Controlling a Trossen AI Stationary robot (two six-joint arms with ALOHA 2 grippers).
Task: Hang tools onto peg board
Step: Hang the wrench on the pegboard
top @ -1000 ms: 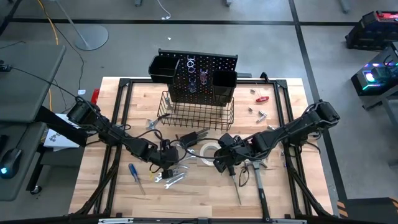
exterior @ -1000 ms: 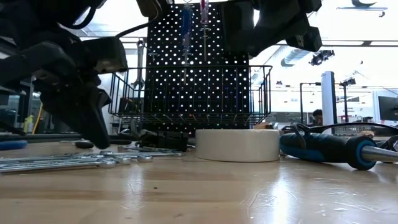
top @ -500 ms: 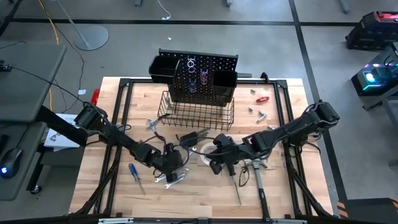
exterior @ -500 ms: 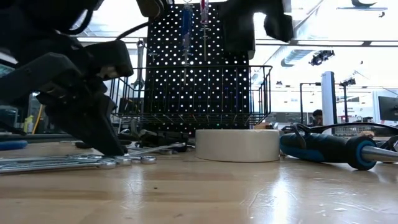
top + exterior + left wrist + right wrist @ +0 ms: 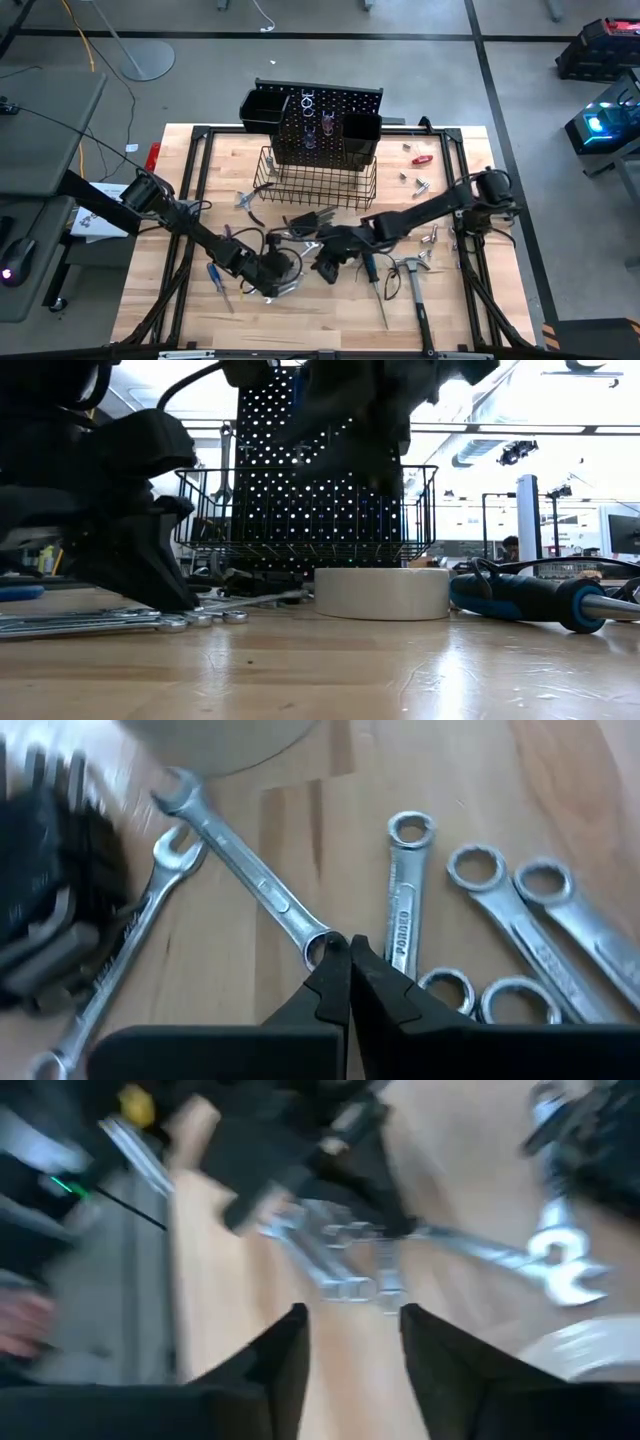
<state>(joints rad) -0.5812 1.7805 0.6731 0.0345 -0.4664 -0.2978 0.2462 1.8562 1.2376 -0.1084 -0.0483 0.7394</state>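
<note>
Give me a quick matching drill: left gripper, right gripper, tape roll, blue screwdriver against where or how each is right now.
1 left gripper
2 right gripper
3 tape roll
4 blue screwdriver

A flat on the table before the wire basket
B fingers together, tips at a wrench ring
C fingers apart, above the wrenches
D near the table's left edge

Pairs: 1-B, 2-C, 3-A, 4-D

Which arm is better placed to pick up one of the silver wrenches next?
Left. The left pincer is down on the wrenches, its shut tips touching the ring end of one. The right pincer, open, hangs beside the tape roll, farther from the pile.
</note>
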